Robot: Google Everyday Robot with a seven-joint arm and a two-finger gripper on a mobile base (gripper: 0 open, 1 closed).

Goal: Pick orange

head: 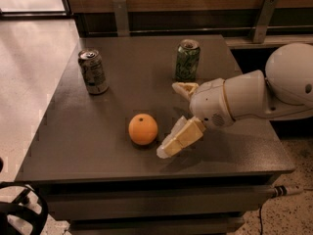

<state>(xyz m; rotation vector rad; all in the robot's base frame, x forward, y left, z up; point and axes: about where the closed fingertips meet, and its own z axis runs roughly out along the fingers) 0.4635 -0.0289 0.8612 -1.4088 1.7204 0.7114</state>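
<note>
While beside orange [143, 129], claw [169, 120]; cans [187, 59] [93, 72] behind.

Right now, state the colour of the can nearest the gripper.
Green can, camera view; gripper open beside the orange.

Cream jaws beside bright orange [143, 129]; green can [187, 60], silver can [93, 71].

Your gripper [167, 119], fingers [178, 140] spread, sits just right of the orange [143, 129], bare bench [98, 136] between; green can [188, 59] behind, silver can [93, 71] well left.
</note>
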